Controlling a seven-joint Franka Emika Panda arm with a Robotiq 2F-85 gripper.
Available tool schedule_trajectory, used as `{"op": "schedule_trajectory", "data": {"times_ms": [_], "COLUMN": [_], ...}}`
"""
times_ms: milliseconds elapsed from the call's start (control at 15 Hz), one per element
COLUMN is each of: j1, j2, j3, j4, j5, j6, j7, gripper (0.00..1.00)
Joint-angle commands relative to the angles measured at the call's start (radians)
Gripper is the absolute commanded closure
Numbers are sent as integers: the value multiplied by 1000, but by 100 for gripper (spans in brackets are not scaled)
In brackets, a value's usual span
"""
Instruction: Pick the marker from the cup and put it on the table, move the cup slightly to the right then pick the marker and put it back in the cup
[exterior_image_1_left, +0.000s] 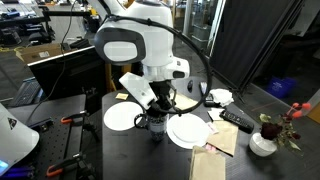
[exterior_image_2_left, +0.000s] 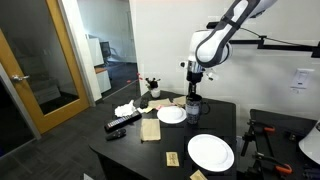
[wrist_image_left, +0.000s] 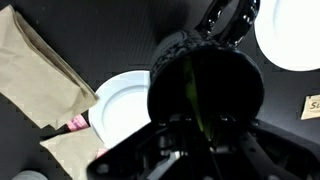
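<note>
Wrist view: marker (wrist_image_left: 189, 95) within pincer (wrist_image_left: 193, 128), inside cup (wrist_image_left: 228, 85).

Dark cup (wrist_image_left: 235, 100) upright on table (wrist_image_left: 110, 30); thin yellow-green marker (wrist_image_left: 192, 90) inside.

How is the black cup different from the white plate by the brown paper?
The cup is near-black; the plate is white. The cup is tall and deep; the plate is flat and wider across. The cup has the marker standing in it, with the gripper closed on it from above; the plate lies off to the side with nothing touching it. Both are round and sit on the table.
</note>
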Motion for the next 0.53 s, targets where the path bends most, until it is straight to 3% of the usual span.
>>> {"op": "schedule_trajectory", "data": {"times_ms": [0,467], "j1": [-27,-15], "j2": [11,-46], "j3": [26,16], "j4": [4,-29], "j5": [44,23], "j6": [29,16], "j7": [-55,-45], "gripper": [97,97]}}
